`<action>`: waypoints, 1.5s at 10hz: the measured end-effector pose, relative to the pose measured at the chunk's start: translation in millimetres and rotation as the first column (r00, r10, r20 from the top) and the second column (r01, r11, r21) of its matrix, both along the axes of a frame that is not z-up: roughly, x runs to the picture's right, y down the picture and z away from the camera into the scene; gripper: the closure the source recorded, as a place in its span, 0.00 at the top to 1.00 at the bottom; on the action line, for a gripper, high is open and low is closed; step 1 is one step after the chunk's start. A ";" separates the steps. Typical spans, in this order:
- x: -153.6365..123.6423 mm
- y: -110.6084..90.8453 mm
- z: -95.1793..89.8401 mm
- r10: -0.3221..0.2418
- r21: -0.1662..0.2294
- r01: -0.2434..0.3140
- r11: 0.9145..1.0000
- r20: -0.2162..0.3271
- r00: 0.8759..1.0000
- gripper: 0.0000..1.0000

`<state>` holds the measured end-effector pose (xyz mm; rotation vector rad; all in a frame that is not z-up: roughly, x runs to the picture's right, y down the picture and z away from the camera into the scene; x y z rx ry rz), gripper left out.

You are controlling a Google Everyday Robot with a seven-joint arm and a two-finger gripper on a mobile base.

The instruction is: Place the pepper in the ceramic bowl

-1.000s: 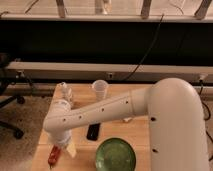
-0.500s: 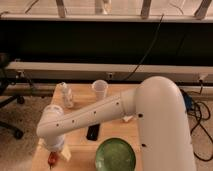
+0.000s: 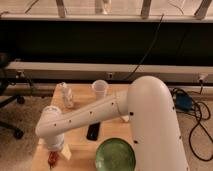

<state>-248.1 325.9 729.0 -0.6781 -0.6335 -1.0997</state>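
The pepper (image 3: 51, 159) is small and red-orange and lies at the front left corner of the wooden table (image 3: 80, 112). My gripper (image 3: 56, 153) hangs from the white arm and sits directly over the pepper, partly hiding it. The ceramic bowl (image 3: 116, 155) is round, glossy green and empty, and stands at the table's front edge to the right of the gripper.
A flat black phone (image 3: 93, 131) lies between the gripper and the bowl. A clear plastic cup (image 3: 100, 89) and a small white object (image 3: 66, 95) stand at the back of the table. A chair base (image 3: 10, 117) is at the left and cables (image 3: 197, 120) are at the right.
The arm has swung left and lowered, bringing the gripper down onto the pepper at the front left corner. The bowl, phone and cup have not moved.
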 end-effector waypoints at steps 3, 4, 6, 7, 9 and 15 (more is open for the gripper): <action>-1.1 0.7 -4.3 -0.019 -0.005 0.019 1.000 0.002 1.000 0.29; -2.3 -2.0 -9.4 -0.018 -0.004 0.018 1.000 0.008 1.000 0.21; -0.1 -11.1 -21.4 -0.013 -0.004 0.013 1.000 0.011 1.000 0.04; 3.1 -20.4 -30.7 0.000 -0.004 0.000 1.000 0.010 1.000 0.00; 17.3 -47.2 -44.1 0.039 0.006 -0.039 0.999 -0.004 0.999 0.00; 118.1 -102.9 -25.0 0.202 0.041 -0.199 0.979 -0.102 0.974 0.00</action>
